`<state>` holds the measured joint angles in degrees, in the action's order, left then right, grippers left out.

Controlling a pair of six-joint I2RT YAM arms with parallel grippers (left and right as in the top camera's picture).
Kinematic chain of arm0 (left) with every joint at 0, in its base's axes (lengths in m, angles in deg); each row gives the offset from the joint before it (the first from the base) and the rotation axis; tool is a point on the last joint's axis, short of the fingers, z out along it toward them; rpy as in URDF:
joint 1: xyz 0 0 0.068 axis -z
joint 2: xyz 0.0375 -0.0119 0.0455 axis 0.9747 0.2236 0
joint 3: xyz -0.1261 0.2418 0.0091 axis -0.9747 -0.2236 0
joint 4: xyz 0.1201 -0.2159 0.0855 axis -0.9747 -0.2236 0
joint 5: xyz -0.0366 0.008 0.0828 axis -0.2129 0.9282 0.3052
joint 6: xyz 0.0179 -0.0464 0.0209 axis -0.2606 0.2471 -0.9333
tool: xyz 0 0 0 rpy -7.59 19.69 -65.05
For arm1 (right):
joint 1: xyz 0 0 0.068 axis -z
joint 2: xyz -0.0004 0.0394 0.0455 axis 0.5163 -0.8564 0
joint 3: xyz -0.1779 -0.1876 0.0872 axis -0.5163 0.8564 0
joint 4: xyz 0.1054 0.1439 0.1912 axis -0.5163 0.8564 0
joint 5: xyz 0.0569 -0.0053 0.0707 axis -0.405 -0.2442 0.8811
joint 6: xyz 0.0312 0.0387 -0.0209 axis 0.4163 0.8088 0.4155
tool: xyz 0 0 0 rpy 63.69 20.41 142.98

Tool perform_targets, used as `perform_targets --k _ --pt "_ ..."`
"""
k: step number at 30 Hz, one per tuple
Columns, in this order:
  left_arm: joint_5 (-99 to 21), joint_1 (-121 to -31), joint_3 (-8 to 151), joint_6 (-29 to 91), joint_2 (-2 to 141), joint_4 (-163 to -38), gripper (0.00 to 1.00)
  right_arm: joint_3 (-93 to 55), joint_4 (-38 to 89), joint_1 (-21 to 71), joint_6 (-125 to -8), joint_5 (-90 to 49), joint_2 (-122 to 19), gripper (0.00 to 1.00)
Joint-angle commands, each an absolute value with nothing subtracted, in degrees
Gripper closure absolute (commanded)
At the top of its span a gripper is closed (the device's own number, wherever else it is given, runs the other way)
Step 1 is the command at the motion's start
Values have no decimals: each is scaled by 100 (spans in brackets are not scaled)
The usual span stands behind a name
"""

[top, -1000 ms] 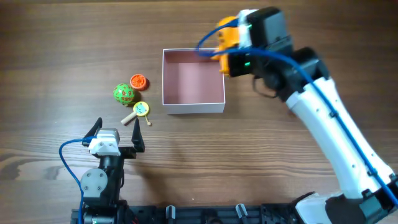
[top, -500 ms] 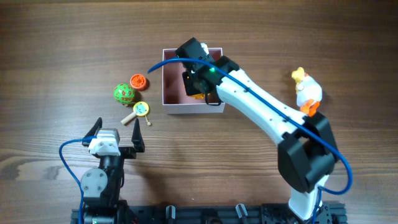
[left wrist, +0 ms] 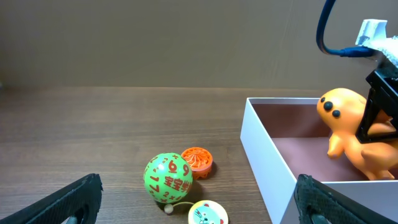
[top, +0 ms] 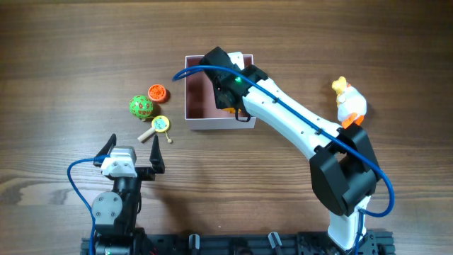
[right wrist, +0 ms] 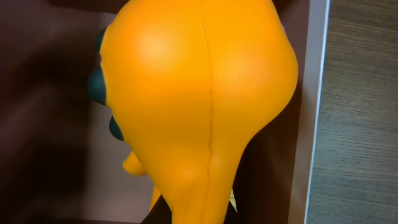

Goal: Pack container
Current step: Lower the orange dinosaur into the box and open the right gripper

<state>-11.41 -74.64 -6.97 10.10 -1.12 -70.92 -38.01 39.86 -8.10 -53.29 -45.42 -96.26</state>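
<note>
Clenching the orange toy [left wrist: 347, 130], the right gripper [top: 225, 99] hangs inside the container [top: 202, 122], floor directly beneath; the left gripper [top: 134, 152] gapes, farther off.

We see the right gripper [top: 226, 98], a second ago poised above the upper right corner of the container [top: 212, 123] in the overhead view, now down inside it near the right wall. The orange toy [left wrist: 348, 134] gripped in its jaws sits low between the white walls. The right arm [top: 297, 127], as a second ago, stretches in a long diagonal toward the container. Its swing has uncovered a white-and-orange duck toy [top: 348, 105] on the table [top: 71, 57], which was hidden before.
</note>
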Motion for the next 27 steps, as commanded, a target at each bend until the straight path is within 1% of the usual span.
perform_targets --k 1,5,7,9,11,13,16,19,21,24,27 --pt "-1209 -7512 -745 896 -158 -7086 0 -3806 3945 -790 -5123 -4815 -9665 92" --pt "-1209 -7512 -745 896 -158 -7086 0 -3806 3969 -751 -5158 -5041 -9668 92" --pt "-1209 -7512 -745 896 -158 -7086 0 -3775 3975 -709 -5208 -5041 -9668 88" --pt "-1209 -7512 -745 896 -158 -7086 0 -3738 3991 -665 -5211 -5021 -9668 78" --pt "-1209 -7512 -745 896 -158 -7086 0 -3731 3969 -654 -5346 -4960 -9668 76" --pt "-1209 -7512 -745 894 -158 -7086 0 -3731 3897 -657 -5622 -4927 -9668 70" --pt "-1209 -7512 -745 896 -158 -7088 0 -3731 3884 -657 -5794 -4925 -9668 52" --pt "-1209 -7512 -745 896 -158 -7086 0 -3731 3881 -654 -5790 -4923 -9668 42" --pt "-1209 -7512 -745 896 -158 -7086 0 -3731 3881 -657 -5790 -4907 -9668 39" --pt "-1209 -7512 -745 896 -158 -7086 0 -3755 3903 -654 -5799 -4938 -9639 38" --pt "-1209 -7512 -745 894 -158 -7086 0 -4118 4305 -591 -5781 -5145 -9379 38"
